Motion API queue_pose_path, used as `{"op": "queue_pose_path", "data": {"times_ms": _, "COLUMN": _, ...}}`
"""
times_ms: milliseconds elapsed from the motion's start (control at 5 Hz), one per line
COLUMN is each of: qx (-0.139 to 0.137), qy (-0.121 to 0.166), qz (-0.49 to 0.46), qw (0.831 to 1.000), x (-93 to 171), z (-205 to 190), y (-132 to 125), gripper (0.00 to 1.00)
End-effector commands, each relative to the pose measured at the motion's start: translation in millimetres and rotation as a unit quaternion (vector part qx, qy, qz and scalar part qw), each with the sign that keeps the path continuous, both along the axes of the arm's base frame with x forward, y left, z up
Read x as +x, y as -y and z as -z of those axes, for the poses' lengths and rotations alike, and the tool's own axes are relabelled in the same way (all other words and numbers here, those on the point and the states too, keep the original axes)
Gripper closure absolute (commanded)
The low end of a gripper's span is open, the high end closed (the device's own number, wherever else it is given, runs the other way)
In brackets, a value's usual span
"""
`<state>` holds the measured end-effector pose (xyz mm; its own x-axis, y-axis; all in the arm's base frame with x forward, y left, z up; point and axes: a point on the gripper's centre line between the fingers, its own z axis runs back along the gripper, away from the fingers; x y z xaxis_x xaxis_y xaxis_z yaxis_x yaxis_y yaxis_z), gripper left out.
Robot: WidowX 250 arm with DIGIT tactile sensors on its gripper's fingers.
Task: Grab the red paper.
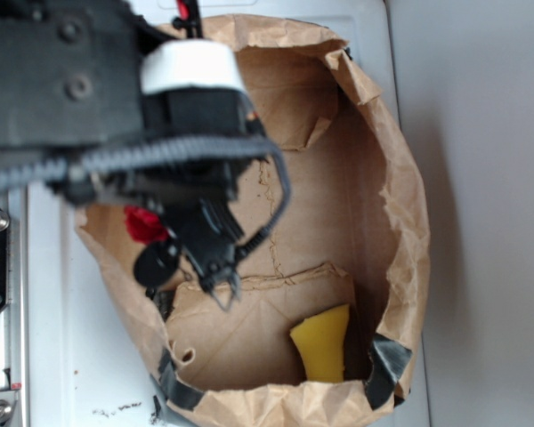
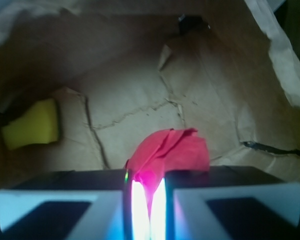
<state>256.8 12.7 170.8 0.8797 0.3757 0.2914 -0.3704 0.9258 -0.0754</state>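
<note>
**End effector pinched on the red paper inside the bag**

The end effector (image 1: 221, 283) reaches down into the open brown paper bag (image 1: 400, 178), which lies mouth-up on the pale desk (image 1: 62, 356). In the wrist view its two pads (image 2: 135, 210) stand almost together, with only a thin glowing slit between them, and the red paper (image 2: 172, 150) rises out of that slit. The jaws look clamped on a fold of the wad, though the exact contact is washed out by glare.

From the exterior view only a bit of the red paper (image 1: 142, 224) shows, near the bag's left wall, tucked behind the arm. That wall is likely why the arm comes in steeply from above rather than from the side.

The yellow sponge-like wedge (image 1: 323, 342) lies well apart, by the bag's near edge beside a strip of black tape (image 1: 387, 360), clear of the grip.

The wad is soft and crumpled, so a pinch on one fold may tear or slip when it is lifted.
</note>
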Motion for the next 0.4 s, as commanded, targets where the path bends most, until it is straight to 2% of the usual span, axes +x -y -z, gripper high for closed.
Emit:
{"op": "queue_pose_path", "data": {"times_ms": 0, "qx": 0.010, "qy": 0.054, "qz": -0.004, "qw": 0.998, "x": 11.5, "z": -25.6, "y": 1.3, "gripper": 1.00}}
{"op": "queue_pose_path", "data": {"times_ms": 200, "qx": 0.006, "qy": 0.056, "qz": 0.000, "qw": 0.998, "x": 11.6, "z": -26.4, "y": -2.3, "gripper": 1.00}}
